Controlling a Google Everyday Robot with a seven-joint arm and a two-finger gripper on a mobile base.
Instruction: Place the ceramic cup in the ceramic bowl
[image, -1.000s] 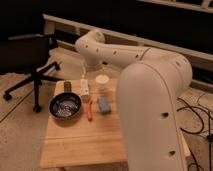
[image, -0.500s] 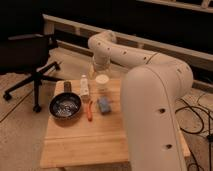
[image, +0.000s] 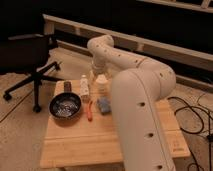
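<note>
**A:** Where's the gripper?

**B:** The gripper (image: 98, 75) hangs at the back of the desk (image: 90, 142), just above and behind the ceramic cup (image: 102, 85). Its jaws are spread wide and hold nothing.

**A:** And the cup?

**B:** It stands upright on the desk, with the white bottle (image: 84, 86) to its left and the blue block (image: 104, 105) in front. The ceramic bowl (image: 51, 106) sits further left, past the bottle.

**A:** Which step?

**B:** The reach for the cup, I'd judge. Next the gripper must drop around the cup and close without nudging the bottle — then lift and carry it left to the bowl.

**A:** What differs?

**B:** A second ago the wrist was higher — it has come down towards the cup. Nothing on the desk has shifted.
</note>
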